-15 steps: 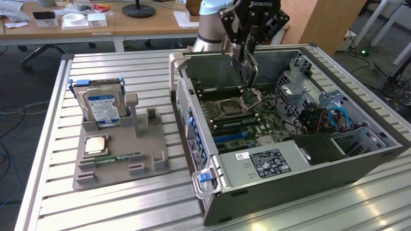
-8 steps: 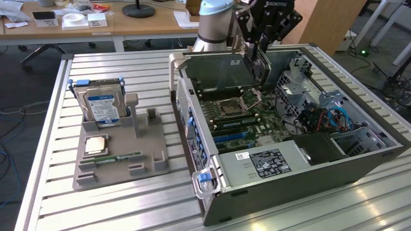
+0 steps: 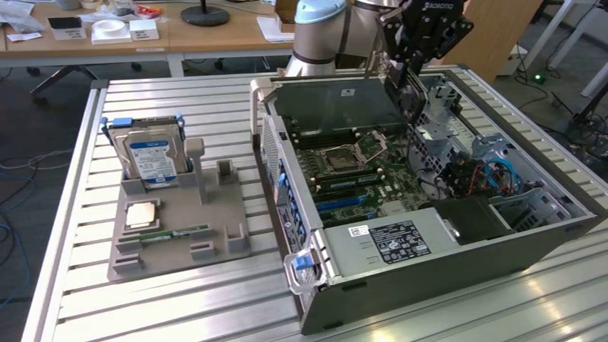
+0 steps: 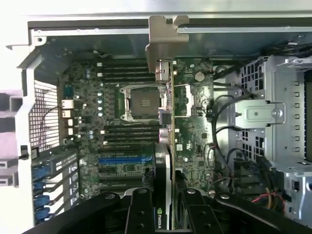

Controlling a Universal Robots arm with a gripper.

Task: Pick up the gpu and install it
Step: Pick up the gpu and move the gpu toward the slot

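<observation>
Lab room, wooden desks [image 3: 209, 35] with clutter at the back; the work sat on a slatted metal counter [image 3: 190, 299]. The open computer case [image 3: 532, 235] lay on its side along the counter's edge on the exterior view's right. The end effector [image 3: 416, 60] hung over the case's far end, clamped on the gpu [image 3: 409, 96]. In the wrist view its fingers [image 4: 139, 209] pinched the near end of the gpu [image 4: 168, 122], which ran edge-on away from the camera. The card's metal bracket [image 4: 163, 34] pointed at the case wall. The card was over the motherboard [image 4: 122, 141], beside the empty CPU socket [image 4: 141, 102]. Judgement: not seated yet. Handling guess: light and stiff, but fragile. Take hold on the flat faces near one end, as here, clear of the connector edge and ports. The bracket looks like the sturdy part. A thin card could twist in the grip if pushed off-axis. The case also held a labelled power supply [image 3: 389, 242], a drive cage [image 4: 273, 112] and loose cables [image 3: 475, 174]. A grey holder [image 3: 181, 246] sat near the counter's edge on the exterior view's left. It carried a hard drive [image 3: 152, 160] standing upright, a square chip [image 3: 142, 214] lying flat and a memory stick [image 3: 176, 233] in a groove.
</observation>
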